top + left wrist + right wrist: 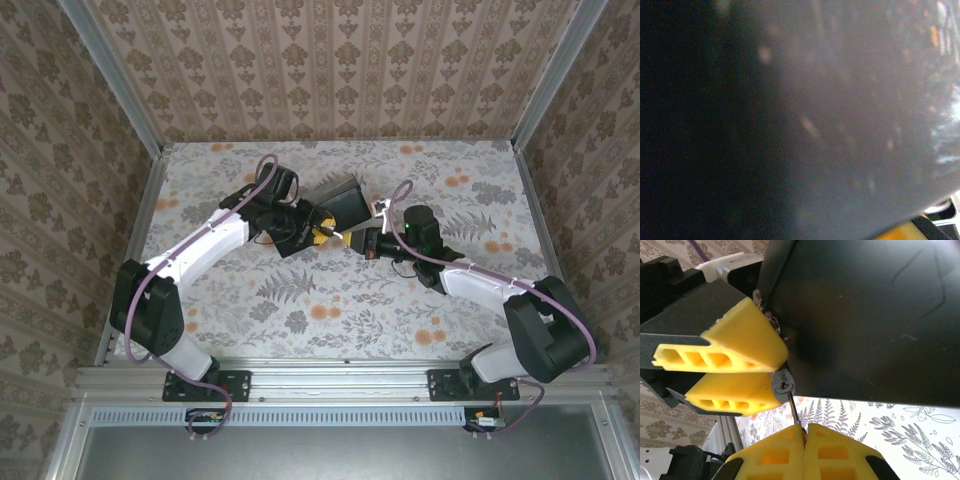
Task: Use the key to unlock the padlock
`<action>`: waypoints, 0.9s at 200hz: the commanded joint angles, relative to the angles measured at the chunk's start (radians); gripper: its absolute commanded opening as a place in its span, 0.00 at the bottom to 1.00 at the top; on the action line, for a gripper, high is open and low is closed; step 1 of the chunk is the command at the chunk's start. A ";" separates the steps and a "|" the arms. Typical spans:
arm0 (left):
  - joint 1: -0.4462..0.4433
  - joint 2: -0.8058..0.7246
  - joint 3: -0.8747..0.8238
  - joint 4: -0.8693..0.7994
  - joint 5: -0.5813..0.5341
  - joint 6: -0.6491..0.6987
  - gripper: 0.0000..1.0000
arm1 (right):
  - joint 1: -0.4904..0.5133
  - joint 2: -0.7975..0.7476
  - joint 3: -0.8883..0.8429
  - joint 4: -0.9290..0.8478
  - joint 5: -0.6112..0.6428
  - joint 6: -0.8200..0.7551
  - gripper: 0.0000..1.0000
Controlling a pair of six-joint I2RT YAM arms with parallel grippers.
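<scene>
In the right wrist view, the tiny dark grey padlock (pixel 783 384) is pinched between the yellow fingers (pixel 735 342) of my left gripper (pixel 779 371), its round keyhole face turned toward the camera. My right gripper (pixel 805 430) is shut on the key (pixel 794 412). The key's thin blade rises from its fingertips, and its tip meets the padlock's face just below the keyhole slot. From above, my left gripper (pixel 322 237) and right gripper (pixel 350 240) meet tip to tip in front of the dark box (pixel 345 203). The left wrist view is a blur of dark surface (pixel 840 125).
The dark box (pixel 865 315) is tilted up right behind the padlock, close to both grippers. Floral table cloth (pixel 330 300) spreads round the arms. Patterned walls (pixel 330 70) and metal frame rails enclose the table on three sides.
</scene>
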 commanded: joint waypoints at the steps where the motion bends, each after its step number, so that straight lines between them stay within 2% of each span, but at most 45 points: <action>1: 0.009 -0.054 -0.004 0.046 0.044 -0.020 0.00 | -0.003 0.015 0.031 0.063 0.004 -0.002 0.00; 69: 0.015 -0.062 -0.012 0.036 0.044 -0.016 0.00 | 0.000 0.021 0.031 0.101 -0.016 -0.003 0.00; 129: 0.029 -0.072 -0.012 0.024 0.042 -0.014 0.00 | -0.001 0.001 0.024 -0.006 -0.003 -0.056 0.00; 180: 0.032 -0.072 -0.013 0.025 0.044 -0.013 0.00 | 0.011 -0.009 0.007 0.084 -0.026 -0.038 0.00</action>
